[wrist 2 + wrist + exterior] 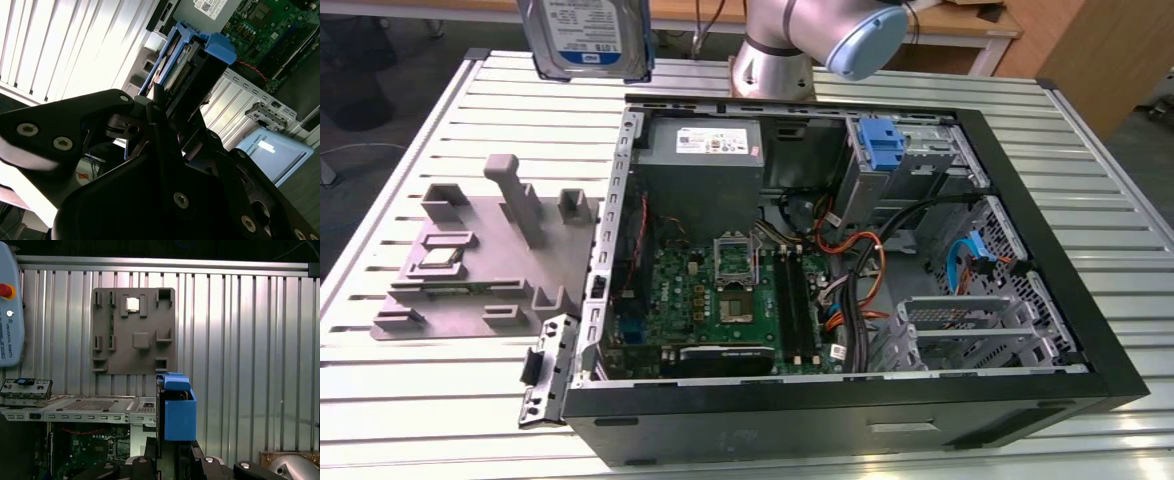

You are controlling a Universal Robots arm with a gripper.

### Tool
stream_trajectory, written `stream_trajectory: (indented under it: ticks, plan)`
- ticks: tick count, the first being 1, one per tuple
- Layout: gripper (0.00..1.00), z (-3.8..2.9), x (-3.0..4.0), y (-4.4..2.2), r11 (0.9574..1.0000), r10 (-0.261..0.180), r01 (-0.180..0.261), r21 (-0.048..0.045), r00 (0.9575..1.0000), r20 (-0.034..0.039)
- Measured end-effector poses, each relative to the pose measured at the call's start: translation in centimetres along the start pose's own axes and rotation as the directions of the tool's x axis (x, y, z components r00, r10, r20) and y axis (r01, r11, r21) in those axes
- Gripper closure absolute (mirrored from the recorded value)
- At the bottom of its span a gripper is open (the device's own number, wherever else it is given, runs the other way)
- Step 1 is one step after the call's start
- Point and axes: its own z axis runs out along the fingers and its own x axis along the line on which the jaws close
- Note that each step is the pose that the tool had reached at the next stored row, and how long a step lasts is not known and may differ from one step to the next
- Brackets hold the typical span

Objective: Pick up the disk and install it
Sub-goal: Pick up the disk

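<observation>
1. Hand pinches the disk, raised above the surface's far edge.
2. You see the ribbed metal surface carrying an open computer case and a grey fixture plate.

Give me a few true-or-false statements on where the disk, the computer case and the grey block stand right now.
1. The hand is shut on the disk. True.
2. The disk sits installed inside the computer case. False: it is held up in the air, outside the case.
3. The case lies open on the table, its green board showing. True.
4. The grey block lies on the exterior view's right of the case. False: it lies on the exterior view's left of it.
</observation>
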Motion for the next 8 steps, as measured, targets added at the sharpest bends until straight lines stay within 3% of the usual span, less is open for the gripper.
stream_trajectory:
  ticks: [8]
  plan:
    - [0.65,0.1,0.01,-1.36,1.0,0.0,0.0,0.0001,1.0,0.0]
